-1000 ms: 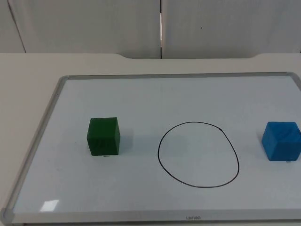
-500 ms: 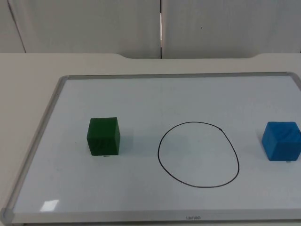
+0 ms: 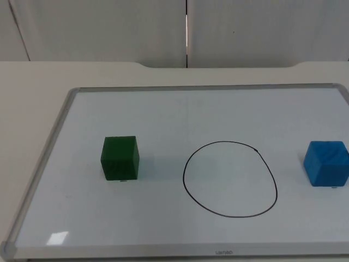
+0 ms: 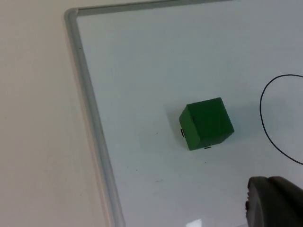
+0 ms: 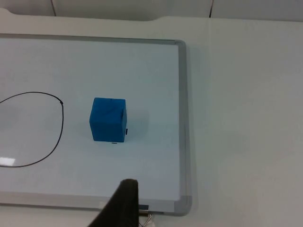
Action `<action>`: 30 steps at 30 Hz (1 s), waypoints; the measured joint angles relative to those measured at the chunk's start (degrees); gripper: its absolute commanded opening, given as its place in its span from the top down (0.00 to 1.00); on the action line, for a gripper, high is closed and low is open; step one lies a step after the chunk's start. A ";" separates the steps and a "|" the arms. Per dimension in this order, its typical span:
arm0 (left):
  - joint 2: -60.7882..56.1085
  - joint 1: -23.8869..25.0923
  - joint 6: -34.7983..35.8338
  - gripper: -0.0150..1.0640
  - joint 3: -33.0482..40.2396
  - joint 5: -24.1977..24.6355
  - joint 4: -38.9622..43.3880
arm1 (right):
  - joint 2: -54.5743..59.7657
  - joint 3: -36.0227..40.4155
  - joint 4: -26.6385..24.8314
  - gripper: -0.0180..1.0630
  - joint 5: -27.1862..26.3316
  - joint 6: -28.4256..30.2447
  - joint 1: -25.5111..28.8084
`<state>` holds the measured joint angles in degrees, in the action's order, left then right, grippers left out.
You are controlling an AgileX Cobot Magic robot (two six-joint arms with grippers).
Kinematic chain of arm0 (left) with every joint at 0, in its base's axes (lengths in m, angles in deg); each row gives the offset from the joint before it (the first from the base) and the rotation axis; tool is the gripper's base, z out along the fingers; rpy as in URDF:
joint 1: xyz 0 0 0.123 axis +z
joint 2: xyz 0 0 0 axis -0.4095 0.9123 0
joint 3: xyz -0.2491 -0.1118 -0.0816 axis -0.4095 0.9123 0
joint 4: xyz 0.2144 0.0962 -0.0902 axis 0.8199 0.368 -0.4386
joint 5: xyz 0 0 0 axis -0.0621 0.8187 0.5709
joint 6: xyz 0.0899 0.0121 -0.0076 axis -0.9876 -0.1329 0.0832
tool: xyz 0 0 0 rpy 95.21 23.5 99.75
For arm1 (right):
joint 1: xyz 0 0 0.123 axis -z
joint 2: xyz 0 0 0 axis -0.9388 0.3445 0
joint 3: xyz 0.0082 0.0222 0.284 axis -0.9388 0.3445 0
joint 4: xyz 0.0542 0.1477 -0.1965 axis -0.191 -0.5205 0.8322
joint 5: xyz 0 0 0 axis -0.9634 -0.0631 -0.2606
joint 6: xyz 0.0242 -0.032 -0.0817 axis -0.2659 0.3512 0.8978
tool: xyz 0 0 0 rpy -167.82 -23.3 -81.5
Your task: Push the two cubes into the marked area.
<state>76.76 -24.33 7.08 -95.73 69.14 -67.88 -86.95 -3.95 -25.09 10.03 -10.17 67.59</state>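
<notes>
Grey partition panels (image 3: 109,30) close off the far side of my white table (image 3: 32,82), and on the table lies a whiteboard with a silver frame (image 3: 41,164). On the board I see a hand-drawn black oval (image 3: 229,179), the marked area. I have the green cube (image 3: 120,158) sitting on the board well to the left of the oval, apart from its line, and the blue cube (image 3: 326,163) well to its right, near the board's right edge. Both cubes are outside the outline. From the left wrist camera I look down on the green cube (image 4: 207,123) with a bit of the oval's curve (image 4: 270,127) beside it, and one dark fingertip (image 4: 274,201) of the left gripper hangs above the board; its fingers are shut. From the right wrist camera I see the blue cube (image 5: 109,119) between the oval (image 5: 57,132) and the frame (image 5: 182,118), and one black fingertip (image 5: 120,205) of the right gripper above the board's near edge; I cannot tell how its fingers stand.
</notes>
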 measured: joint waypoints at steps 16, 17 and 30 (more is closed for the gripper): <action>22.48 -18.37 18.95 0.99 1.50 -25.57 14.96 | 0.00 0.00 0.00 0.01 0.00 0.00 0.00; 24.47 -18.81 19.54 0.99 1.50 -27.32 15.36 | 0.00 0.00 0.00 0.01 0.00 0.00 0.00; 41.80 -19.58 20.36 0.99 1.50 -45.53 15.03 | 0.00 0.00 0.00 0.01 0.00 0.00 0.00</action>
<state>118.55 -43.90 27.44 -94.23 23.61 -52.84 -86.95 -3.95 -25.09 10.03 -10.17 67.59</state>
